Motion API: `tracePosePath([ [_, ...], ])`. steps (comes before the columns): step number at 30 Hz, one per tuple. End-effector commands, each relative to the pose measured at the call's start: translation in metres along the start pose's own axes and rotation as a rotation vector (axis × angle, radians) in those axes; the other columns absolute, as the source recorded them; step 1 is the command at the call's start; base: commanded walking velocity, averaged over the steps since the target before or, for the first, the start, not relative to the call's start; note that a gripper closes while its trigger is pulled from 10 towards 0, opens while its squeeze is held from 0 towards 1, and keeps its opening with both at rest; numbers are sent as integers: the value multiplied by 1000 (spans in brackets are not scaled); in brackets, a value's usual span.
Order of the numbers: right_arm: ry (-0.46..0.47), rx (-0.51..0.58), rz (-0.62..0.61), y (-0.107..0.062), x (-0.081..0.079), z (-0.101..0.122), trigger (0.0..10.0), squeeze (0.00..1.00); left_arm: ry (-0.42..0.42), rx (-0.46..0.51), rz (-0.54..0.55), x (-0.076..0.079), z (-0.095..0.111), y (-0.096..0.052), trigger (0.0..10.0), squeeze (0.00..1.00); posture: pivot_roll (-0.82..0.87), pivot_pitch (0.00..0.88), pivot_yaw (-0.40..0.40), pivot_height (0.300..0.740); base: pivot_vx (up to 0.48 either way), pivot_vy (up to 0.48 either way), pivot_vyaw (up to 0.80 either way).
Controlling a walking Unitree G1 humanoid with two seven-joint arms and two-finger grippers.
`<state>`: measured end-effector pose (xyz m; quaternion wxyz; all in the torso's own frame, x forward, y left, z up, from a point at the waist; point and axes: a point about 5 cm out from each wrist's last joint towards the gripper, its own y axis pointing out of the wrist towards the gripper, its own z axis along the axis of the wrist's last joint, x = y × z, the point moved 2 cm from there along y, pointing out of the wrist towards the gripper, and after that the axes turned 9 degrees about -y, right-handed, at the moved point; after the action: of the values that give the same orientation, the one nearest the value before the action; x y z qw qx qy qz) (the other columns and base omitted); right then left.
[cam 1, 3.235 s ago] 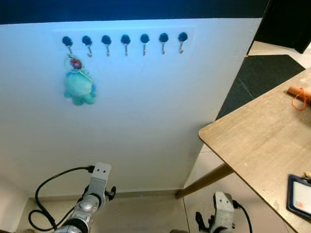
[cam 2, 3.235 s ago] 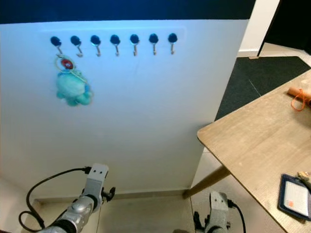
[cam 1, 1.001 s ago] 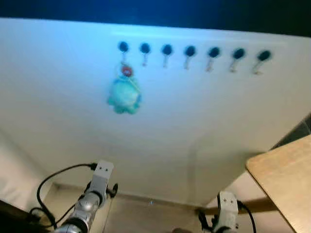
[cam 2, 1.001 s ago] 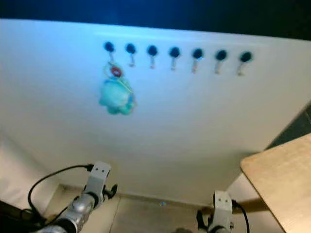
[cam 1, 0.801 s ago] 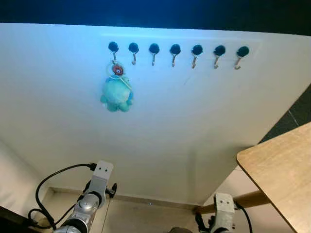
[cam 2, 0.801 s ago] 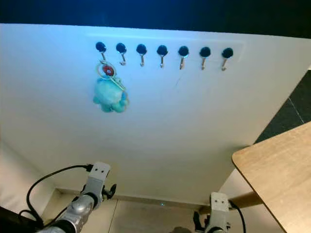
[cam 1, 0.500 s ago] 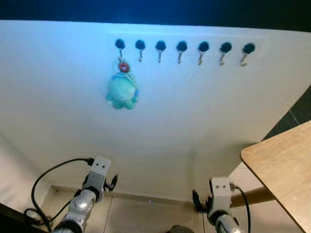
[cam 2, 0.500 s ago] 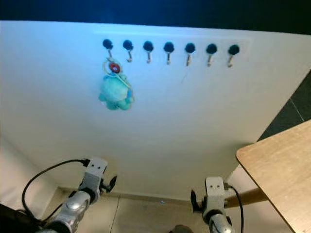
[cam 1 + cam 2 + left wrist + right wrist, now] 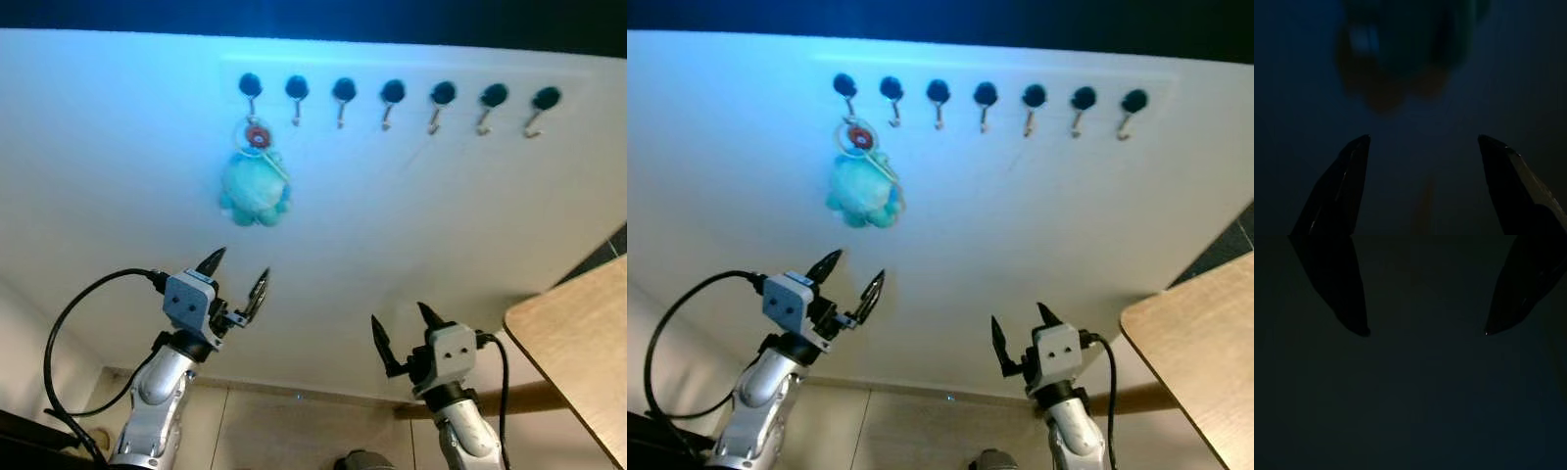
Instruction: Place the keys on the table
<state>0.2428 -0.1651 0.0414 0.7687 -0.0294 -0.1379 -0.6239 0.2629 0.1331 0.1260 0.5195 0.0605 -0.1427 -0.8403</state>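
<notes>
Both arms up now vs half a sec ago. Left gripper (image 9: 236,274) jaws wide, empty, just under keys (image 9: 255,180) on hook row (image 9: 392,93). Right gripper (image 9: 402,331) open too. Counter (image 9: 578,343) well right. Grab prob. next.

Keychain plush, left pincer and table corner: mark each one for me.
Keychain plush (image 9: 255,193), left eye view, middle of the teal body.
Left pincer (image 9: 237,276), left eye view, midway between its open fingertips.
Table (image 9: 568,338), left eye view, bare wooden top near the rounded corner.
</notes>
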Motion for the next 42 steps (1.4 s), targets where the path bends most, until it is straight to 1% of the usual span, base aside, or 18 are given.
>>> tracePosePath([
  [1,5,42,0,0,-1,9,10000,0,-26,50,24,4,13,7,10000,0,13,106,-4,740,0,0,0],
  [2,6,61,-1,1,0,13,10000,0,-33,71,29,6,20,11,10000,0,14,105,-5,740,0,0,0],
  [3,2,84,6,3,-1,19,10000,0,-36,96,32,7,27,16,10000,310,13,106,-5,740,0,0,0],
  [4,-2,96,12,3,-1,22,10000,0,-39,109,33,8,31,19,10000,310,13,106,-5,740,0,0,0],
  [5,0,113,21,4,-2,27,10000,0,-43,126,33,10,37,22,10000,941,15,107,-6,740,0,0,0],
  [8,18,143,41,7,-4,35,10000,0,-51,144,34,12,44,27,10000,1000,15,105,-6,740,0,0,0],
  [12,86,176,144,12,-17,51,10000,0,-59,136,26,17,51,33,10000,1000,14,102,-1,740,0,0,0],
  [13,93,182,191,12,-22,56,10000,0,-65,133,20,18,52,33,10000,455,16,100,0,740,0,0,0],
  [14,96,185,220,12,-25,58,10000,0,-70,127,19,19,53,34,10000,455,16,100,0,740,0,0,0],
  [15,99,194,253,11,-28,63,10000,0,-81,120,8,21,54,35,10000,0,16,100,0,740,0,0,0],
  [24,137,272,328,14,-31,93,10000,0,-150,107,-46,32,61,36,10000,0,21,91,-4,740,0,0,0],
  [35,141,274,413,10,-43,102,10000,0,-208,96,-125,42,67,42,10000,0,19,86,-5,740,0,0,0],
  [36,142,279,420,10,-44,104,10000,0,-214,100,-145,45,68,43,6392,0,20,85,-6,740,0,0,0],
  [37,144,283,422,11,-44,106,10000,0,-217,101,-153,46,69,44,4353,0,20,85,-6,740,0,0,0],
  [38,144,283,422,11,-44,106,10000,0,-217,101,-153,46,69,44,4353,0,20,85,-6,740,0,0,0],
  [39,144,288,425,11,-45,107,10000,0,-220,100,-161,47,69,45,2039,0,18,86,-4,740,0,0,0],
  [40,144,292,428,11,-45,109,10000,0,-221,99,-167,48,70,45,588,0,19,89,-2,740,0,0,0],
  [42,145,295,431,11,-45,110,10000,0,-223,97,-176,48,70,46,0,0,19,89,-2,740,0,0,0],
])
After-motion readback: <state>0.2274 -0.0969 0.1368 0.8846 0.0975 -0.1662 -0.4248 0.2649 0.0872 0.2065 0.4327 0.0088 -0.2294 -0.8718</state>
